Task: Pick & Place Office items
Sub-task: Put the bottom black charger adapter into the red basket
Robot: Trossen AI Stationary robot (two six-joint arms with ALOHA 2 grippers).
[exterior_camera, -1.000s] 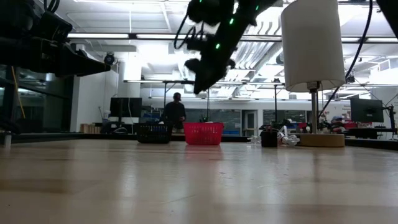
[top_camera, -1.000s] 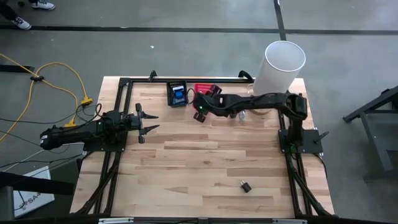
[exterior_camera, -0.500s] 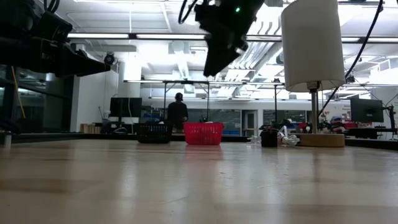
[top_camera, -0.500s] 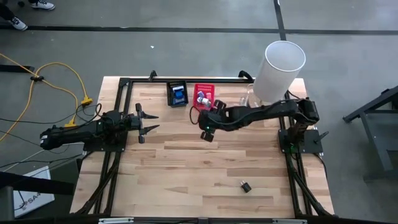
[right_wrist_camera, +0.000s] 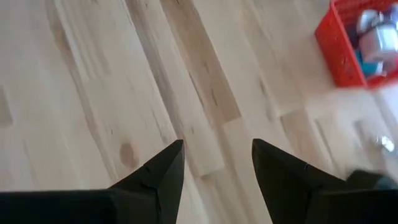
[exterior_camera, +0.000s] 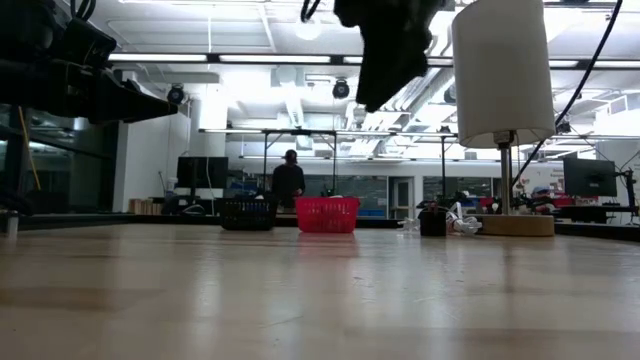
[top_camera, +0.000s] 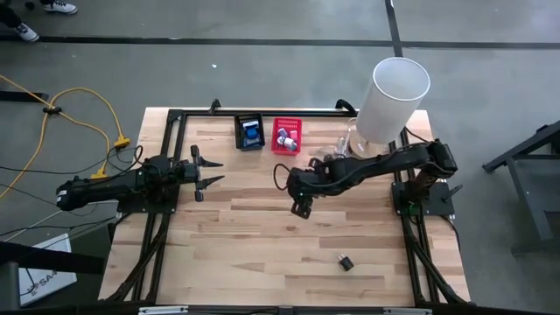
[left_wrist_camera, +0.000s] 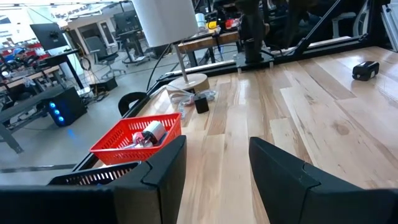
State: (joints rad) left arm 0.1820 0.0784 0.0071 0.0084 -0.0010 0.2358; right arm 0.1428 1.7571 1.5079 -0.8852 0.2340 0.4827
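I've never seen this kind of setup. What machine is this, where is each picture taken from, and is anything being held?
Two dark robot arms work at a wooden table. One camera looks straight down, one sits at table height, and one rides on each wrist. The left claw waits open at the table's left side. The right claw hangs open over the middle, holding nothing. At the far edge stand a red basket with small items in it, a black basket and a tall white cylinder. A small black clip lies alone near the front.
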